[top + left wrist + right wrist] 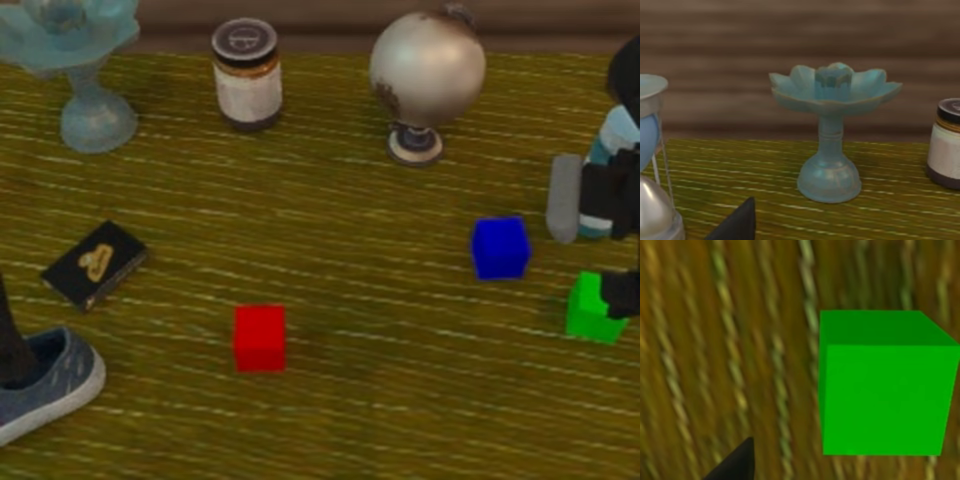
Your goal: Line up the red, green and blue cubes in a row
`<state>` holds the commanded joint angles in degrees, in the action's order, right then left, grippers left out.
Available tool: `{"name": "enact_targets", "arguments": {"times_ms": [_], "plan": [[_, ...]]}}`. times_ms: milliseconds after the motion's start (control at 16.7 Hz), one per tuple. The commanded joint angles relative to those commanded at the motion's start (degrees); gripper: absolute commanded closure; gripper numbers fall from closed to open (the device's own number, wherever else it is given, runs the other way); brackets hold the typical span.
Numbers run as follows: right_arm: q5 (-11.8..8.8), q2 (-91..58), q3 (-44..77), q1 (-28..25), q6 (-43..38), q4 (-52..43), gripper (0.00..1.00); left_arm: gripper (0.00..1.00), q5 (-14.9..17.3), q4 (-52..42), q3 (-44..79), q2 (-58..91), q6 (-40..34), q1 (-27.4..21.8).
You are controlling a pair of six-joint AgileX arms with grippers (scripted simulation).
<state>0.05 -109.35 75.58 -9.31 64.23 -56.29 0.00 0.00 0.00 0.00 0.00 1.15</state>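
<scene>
You see the red cube (260, 338) lying left of centre. The blue cube (500, 248) sits well right, the green cube (592, 308) near it at the right edge.
</scene>
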Motion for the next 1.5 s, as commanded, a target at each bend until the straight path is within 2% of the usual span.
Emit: {"name": "enact_targets", "arguments": {"times_ms": [480,780,1500], "plan": [[0.0,-7.1,-7.6,-0.3,-0.3,15.1,0.0,0.0,0.0,0.0,0.0,0.0,0.0,0.0],[0.1,-8.1,-8.4,-0.3,-0.3,16.5,0.0,0.0,0.0,0.0,0.0,0.0,0.0,0.0],[0.1,-8.1,-8.4,-0.3,-0.3,16.5,0.9,0.0,0.0,0.0,0.0,0.0,0.0,0.0]]}}
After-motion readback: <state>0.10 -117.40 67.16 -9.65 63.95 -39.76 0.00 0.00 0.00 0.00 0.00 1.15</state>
